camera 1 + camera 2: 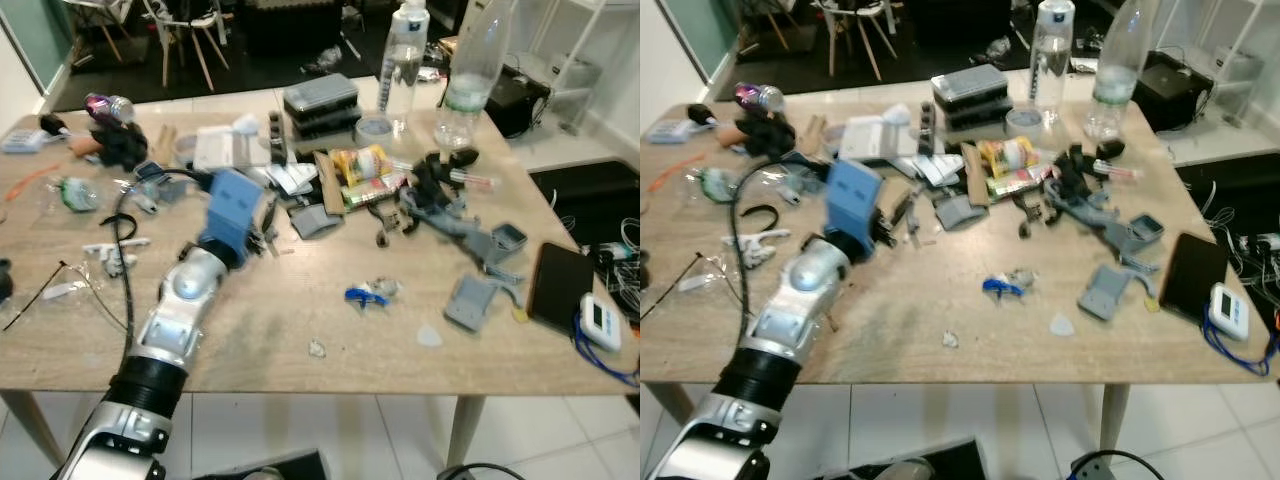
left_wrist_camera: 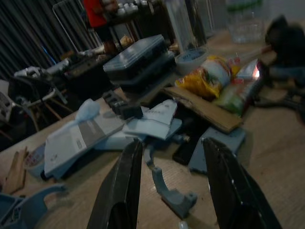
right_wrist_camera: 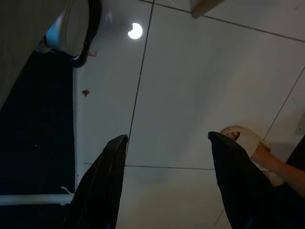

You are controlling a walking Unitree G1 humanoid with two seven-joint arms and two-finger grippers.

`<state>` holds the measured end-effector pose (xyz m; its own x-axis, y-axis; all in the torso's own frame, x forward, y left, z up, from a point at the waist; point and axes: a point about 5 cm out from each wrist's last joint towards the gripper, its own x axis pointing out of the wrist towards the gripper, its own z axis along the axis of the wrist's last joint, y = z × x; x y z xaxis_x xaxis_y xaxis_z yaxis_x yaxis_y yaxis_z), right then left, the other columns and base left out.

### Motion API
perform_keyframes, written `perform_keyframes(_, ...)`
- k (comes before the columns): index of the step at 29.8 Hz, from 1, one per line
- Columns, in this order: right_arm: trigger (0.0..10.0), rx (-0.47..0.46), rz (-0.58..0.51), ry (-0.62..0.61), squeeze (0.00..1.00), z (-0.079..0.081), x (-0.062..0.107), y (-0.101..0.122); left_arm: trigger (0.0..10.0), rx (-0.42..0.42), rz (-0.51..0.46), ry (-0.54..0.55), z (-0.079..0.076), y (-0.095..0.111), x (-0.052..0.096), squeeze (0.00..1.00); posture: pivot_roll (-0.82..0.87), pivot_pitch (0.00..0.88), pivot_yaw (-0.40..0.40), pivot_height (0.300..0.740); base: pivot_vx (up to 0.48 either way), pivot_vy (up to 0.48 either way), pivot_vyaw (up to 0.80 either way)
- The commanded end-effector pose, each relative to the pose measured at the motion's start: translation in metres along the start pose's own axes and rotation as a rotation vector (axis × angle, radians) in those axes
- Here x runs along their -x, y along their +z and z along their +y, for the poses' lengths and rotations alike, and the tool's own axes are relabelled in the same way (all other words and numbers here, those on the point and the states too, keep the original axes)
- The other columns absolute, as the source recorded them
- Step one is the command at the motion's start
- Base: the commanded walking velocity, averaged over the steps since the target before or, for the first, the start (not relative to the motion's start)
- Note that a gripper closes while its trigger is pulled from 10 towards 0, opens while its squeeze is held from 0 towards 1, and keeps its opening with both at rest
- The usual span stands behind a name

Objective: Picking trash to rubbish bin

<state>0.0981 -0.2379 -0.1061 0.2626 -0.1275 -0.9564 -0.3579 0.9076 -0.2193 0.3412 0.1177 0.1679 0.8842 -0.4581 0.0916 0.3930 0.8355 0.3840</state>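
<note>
My left gripper (image 1: 272,238) reaches over the cluttered wooden table (image 1: 260,340), its blue wrist block just behind it. In the left wrist view its fingers (image 2: 124,186) stand open above a small grey clamp piece (image 2: 174,195), with nothing held. Beyond it lie white folded papers (image 2: 159,114) and a yellow snack packet (image 2: 207,76), also seen as the yellow snack packet (image 1: 365,165) mid-table. A blue wrapper scrap (image 1: 368,293) and a tiny crumpled bit (image 1: 317,348) lie nearer the front edge. My right gripper (image 3: 167,137) hangs open over white floor tiles.
Two clear plastic bottles (image 1: 405,50) stand at the back by stacked grey cases (image 1: 320,105). Grey plastic parts (image 1: 470,300), a black tablet (image 1: 558,283) and a white timer (image 1: 603,320) lie at the right. A person's slippered foot (image 3: 248,143) is on the floor.
</note>
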Motion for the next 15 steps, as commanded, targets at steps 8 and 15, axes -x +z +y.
perform_keyframes(8,10.0,-0.002,0.018,0.016,0.0,0.007,-0.001,-0.001,10.0,-0.107,0.04,-0.033,-0.021,-0.008,-0.012,1.0,-0.02,0.095,-0.003,0.74,0.0,0.0,0.0)
perform_keyframes(15,10.0,-0.002,0.006,0.022,0.0,0.011,-0.002,0.008,10.0,-0.138,0.106,0.082,-0.023,-0.012,-0.021,1.0,-0.02,0.109,0.006,0.74,0.0,0.0,0.0)
